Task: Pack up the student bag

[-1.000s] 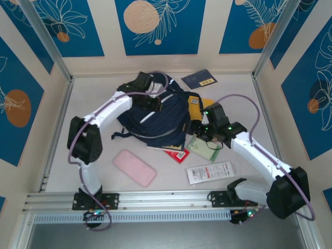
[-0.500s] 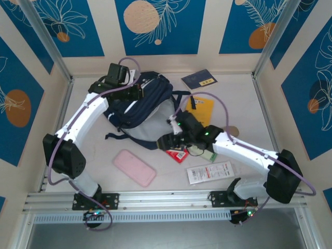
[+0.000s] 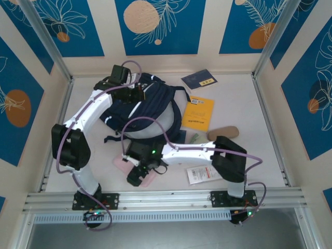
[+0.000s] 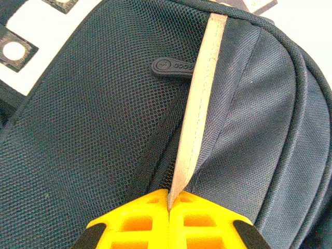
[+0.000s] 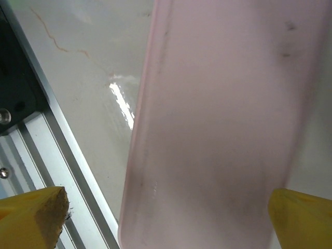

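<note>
The student bag (image 3: 153,106), dark navy with a light grey front patch, lies at the back left of the table. My left gripper (image 3: 139,93) is at its upper edge. In the left wrist view that gripper (image 4: 169,194) is shut on the bag's white reflective stripe (image 4: 199,98), beside a zip and its black pull tab (image 4: 171,66). My right gripper (image 3: 136,175) hovers near the front edge over a pink case (image 3: 149,180). In the right wrist view it (image 5: 168,218) is open wide, a yellow finger (image 5: 36,218) on either side of the pink case (image 5: 218,119).
A yellow book (image 3: 198,113) and a navy booklet (image 3: 199,79) lie right of the bag. A tan oval object (image 3: 223,132) and a white packet (image 3: 206,174) are nearer the right. The aluminium rail (image 3: 171,199) runs just in front of the pink case.
My right arm has swung left from the books beside the bag to the pink case, and its jaws have opened wide. The left gripper has pulled the bag back and to the left.
</note>
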